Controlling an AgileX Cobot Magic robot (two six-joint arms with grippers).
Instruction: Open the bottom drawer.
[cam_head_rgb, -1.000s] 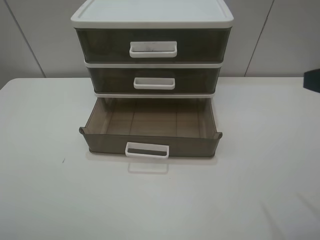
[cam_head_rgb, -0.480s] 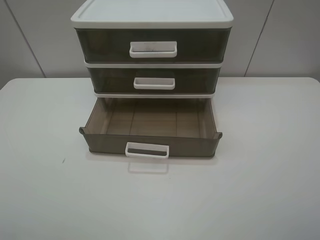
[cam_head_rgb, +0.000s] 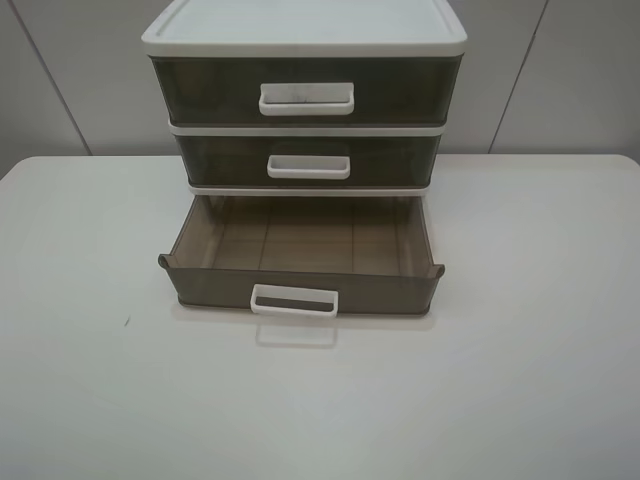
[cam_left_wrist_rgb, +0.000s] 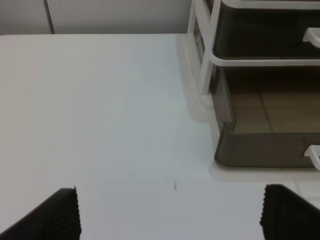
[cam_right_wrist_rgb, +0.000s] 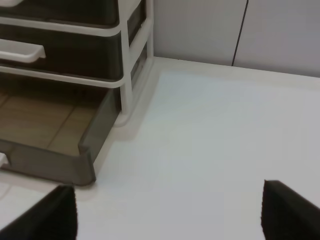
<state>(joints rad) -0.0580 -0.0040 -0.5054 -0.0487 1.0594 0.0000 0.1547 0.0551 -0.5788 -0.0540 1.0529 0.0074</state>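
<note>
The bottom drawer (cam_head_rgb: 300, 270) of smoky brown plastic is pulled out of the three-drawer unit (cam_head_rgb: 304, 100), its inside bare and its small white loop handle (cam_head_rgb: 294, 301) facing front. Neither gripper shows in the exterior high view. In the left wrist view the left gripper (cam_left_wrist_rgb: 170, 215) is open, its black fingertips (cam_left_wrist_rgb: 60, 215) wide apart over the table, to the drawer's left; the drawer's corner (cam_left_wrist_rgb: 235, 150) shows. In the right wrist view the right gripper (cam_right_wrist_rgb: 167, 215) is open, fingertips (cam_right_wrist_rgb: 290, 212) apart, off the drawer's right corner (cam_right_wrist_rgb: 85, 160).
The unit stands at the back middle of a white table (cam_head_rgb: 520, 380). The middle drawer (cam_head_rgb: 308, 160) and top drawer (cam_head_rgb: 305, 92) are shut. A grey panelled wall (cam_head_rgb: 560, 70) runs behind. A small dark speck (cam_head_rgb: 126, 321) lies on the table.
A dark piece of the right arm at the right edge of the exterior high view one second ago has gone out of view. The drawer has not moved.
</note>
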